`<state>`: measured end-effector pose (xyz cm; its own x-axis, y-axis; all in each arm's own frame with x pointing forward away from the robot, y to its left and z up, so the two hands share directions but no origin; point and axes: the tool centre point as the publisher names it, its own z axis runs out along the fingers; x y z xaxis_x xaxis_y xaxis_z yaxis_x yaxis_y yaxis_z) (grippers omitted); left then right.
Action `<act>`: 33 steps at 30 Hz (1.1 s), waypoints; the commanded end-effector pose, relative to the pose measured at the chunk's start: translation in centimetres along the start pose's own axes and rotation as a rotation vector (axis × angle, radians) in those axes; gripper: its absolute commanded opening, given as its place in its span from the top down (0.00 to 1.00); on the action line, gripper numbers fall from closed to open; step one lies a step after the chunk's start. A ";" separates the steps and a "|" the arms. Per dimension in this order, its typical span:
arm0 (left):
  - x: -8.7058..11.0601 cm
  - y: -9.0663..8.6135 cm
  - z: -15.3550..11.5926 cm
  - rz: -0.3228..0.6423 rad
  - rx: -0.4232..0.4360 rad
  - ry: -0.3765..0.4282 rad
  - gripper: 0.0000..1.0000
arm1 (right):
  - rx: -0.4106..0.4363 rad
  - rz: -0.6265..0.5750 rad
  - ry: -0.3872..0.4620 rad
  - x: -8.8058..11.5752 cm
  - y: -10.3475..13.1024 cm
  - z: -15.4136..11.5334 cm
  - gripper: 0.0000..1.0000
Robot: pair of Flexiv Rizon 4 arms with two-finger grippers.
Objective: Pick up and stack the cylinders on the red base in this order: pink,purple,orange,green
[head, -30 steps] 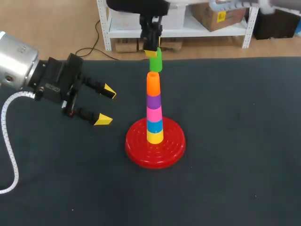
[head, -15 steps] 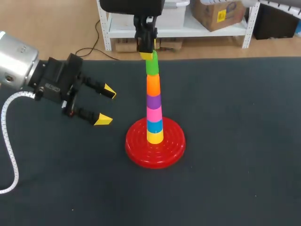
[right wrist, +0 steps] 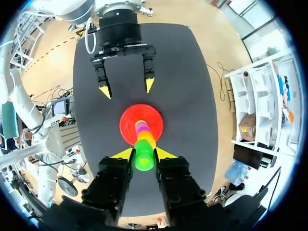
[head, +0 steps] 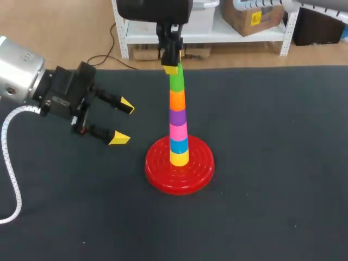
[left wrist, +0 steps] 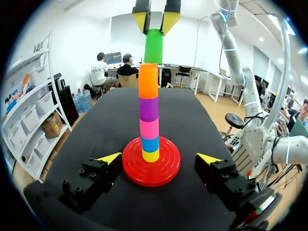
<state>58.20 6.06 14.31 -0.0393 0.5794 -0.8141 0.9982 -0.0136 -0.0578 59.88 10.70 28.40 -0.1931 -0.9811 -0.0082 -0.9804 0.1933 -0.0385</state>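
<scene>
On the red base [head: 179, 168] [left wrist: 151, 167] [right wrist: 129, 126] stands a stack, from the bottom: yellow, blue, pink [head: 178, 131], purple [head: 177, 116], orange [head: 176, 99] [left wrist: 148, 81]. The green cylinder [head: 176, 80] [left wrist: 154, 46] [right wrist: 143, 155] sits on top of the orange one. My right gripper [head: 173, 67] [right wrist: 143, 154] comes down from above and is shut on the green cylinder's upper end. My left gripper [head: 122, 120] [left wrist: 159, 158] hangs open to the left of the base, pointing at the stack, holding nothing.
The dark table top [head: 272, 163] stretches out on all sides of the base. A white cable [head: 11, 157] hangs along my left arm near the table's left edge.
My right gripper has brought the green cylinder down and slightly left from a tilted hover onto the orange cylinder. The left arm has not moved.
</scene>
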 end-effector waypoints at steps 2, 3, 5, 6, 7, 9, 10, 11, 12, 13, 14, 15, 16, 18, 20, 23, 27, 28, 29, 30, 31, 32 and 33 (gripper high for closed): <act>0.1 0.0 0.0 0.003 -0.001 -0.003 0.00 | 0.003 0.001 -0.008 0.4 0.3 0.2 1.00; 0.1 0.0 0.0 0.003 -0.001 -0.003 0.00 | 0.002 0.001 -0.009 0.4 0.4 0.3 1.00; 0.1 0.0 0.0 0.003 -0.001 -0.003 0.00 | 0.002 0.001 -0.010 0.4 0.4 0.4 1.00; 0.1 0.0 0.0 0.003 -0.001 -0.003 0.00 | 0.003 0.001 -0.012 0.3 0.5 0.4 1.00; 0.1 0.0 0.0 0.003 -0.001 -0.003 0.00 | 0.004 0.000 -0.012 0.3 0.5 0.4 1.00; 0.1 0.0 0.0 0.003 -0.001 -0.003 0.00 | 0.008 0.000 -0.016 0.3 0.5 0.5 1.00; 0.1 0.0 0.0 0.003 -0.001 -0.003 0.00 | 0.011 0.001 -0.017 0.3 0.5 0.5 1.00; 0.1 0.0 0.0 0.003 -0.001 -0.003 0.00 | 0.013 0.000 -0.018 0.3 0.5 0.5 1.00; 0.1 0.0 0.0 0.003 -0.001 -0.003 0.00 | 0.016 -0.001 -0.021 0.3 0.5 0.5 1.00; 0.1 0.0 0.0 0.003 -0.001 -0.003 0.00 | 0.018 -0.001 -0.023 0.2 0.5 0.6 1.00; 0.1 0.0 0.0 0.003 -0.001 -0.003 0.00 | 0.020 -0.001 -0.024 0.2 0.4 0.6 1.00; 0.1 0.0 0.0 0.003 -0.001 -0.003 0.00 | 0.020 -0.001 -0.025 0.2 0.4 0.6 1.00; 0.1 0.0 0.0 0.003 -0.001 -0.003 0.00 | 0.020 -0.001 -0.026 0.2 0.4 0.6 1.00; 0.1 0.0 0.0 0.003 -0.001 -0.003 0.00 | 0.021 -0.002 -0.028 0.1 0.4 0.6 1.00; 0.1 0.0 0.0 0.003 -0.001 -0.003 0.00 | 0.027 -0.003 -0.020 0.1 0.3 0.6 1.00; 0.1 0.0 0.0 0.003 -0.001 -0.003 0.00 | 0.037 0.004 -0.013 0.0 0.2 0.6 1.00; 0.1 0.0 0.0 0.003 -0.001 -0.003 0.00 | 0.048 0.018 -0.018 0.1 -0.4 0.7 1.00; 0.1 0.0 0.0 0.003 -0.001 -0.003 0.00 | 0.048 0.019 -0.017 0.1 -0.5 0.8 1.00; 0.1 0.0 0.0 0.003 -0.001 -0.003 0.00 | 0.050 0.020 -0.016 0.1 -0.6 0.8 1.00; 0.1 0.0 0.0 0.003 -0.001 -0.003 0.00 | 0.050 0.021 -0.017 0.1 -0.7 0.8 1.00; 0.1 0.0 0.0 0.003 -0.001 -0.003 0.00 | 0.049 0.021 -0.017 0.0 -0.8 0.9 1.00; 0.1 0.0 0.0 0.003 -0.001 -0.003 0.00 | 0.049 0.020 -0.016 0.0 -0.8 0.9 1.00; 0.1 0.0 0.0 0.003 -0.001 -0.003 0.00 | 0.047 0.019 -0.016 0.0 -0.9 1.0 1.00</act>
<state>58.20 6.06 14.31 -0.0393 0.5794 -0.8141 0.9982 -0.0136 -0.0578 60.70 10.61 27.70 -0.2116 -0.9771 -0.0227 -0.9733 0.2128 -0.0860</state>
